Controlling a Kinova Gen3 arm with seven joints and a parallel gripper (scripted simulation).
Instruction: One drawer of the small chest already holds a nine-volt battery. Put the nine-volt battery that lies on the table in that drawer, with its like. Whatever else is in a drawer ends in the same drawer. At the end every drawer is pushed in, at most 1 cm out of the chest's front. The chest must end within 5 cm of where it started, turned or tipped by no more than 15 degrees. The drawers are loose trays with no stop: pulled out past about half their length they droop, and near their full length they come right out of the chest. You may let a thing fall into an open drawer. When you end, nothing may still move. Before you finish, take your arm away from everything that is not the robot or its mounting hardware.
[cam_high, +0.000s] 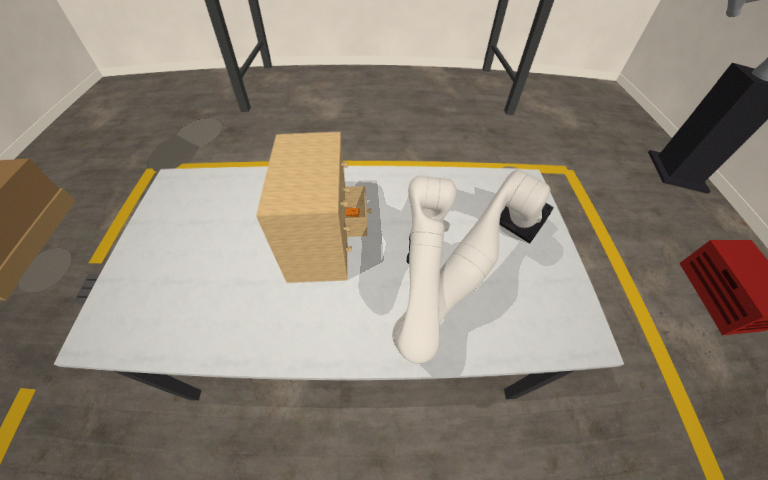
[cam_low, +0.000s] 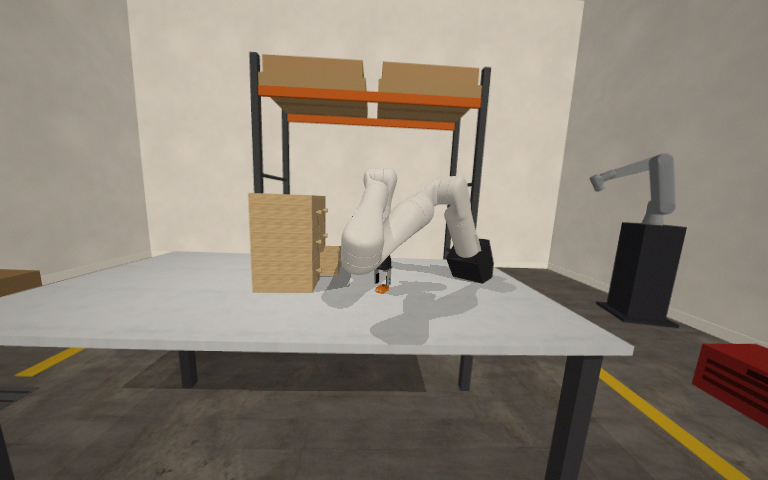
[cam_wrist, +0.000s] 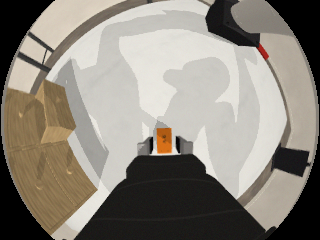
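White seven-joint arm (cam_low: 396, 220) bent low over the grey table top (cam_low: 169, 316). Black two-finger gripper (cam_low: 383, 279) fairly wide, nothing gripped, fingers either side of the small orange nine-volt battery (cam_low: 382, 288), which lies on the table near the light wooden chest (cam_low: 283, 243). Bottom drawer (cam_high: 359, 210) is out w/ an orange batt (cam_high: 352, 211) inside.
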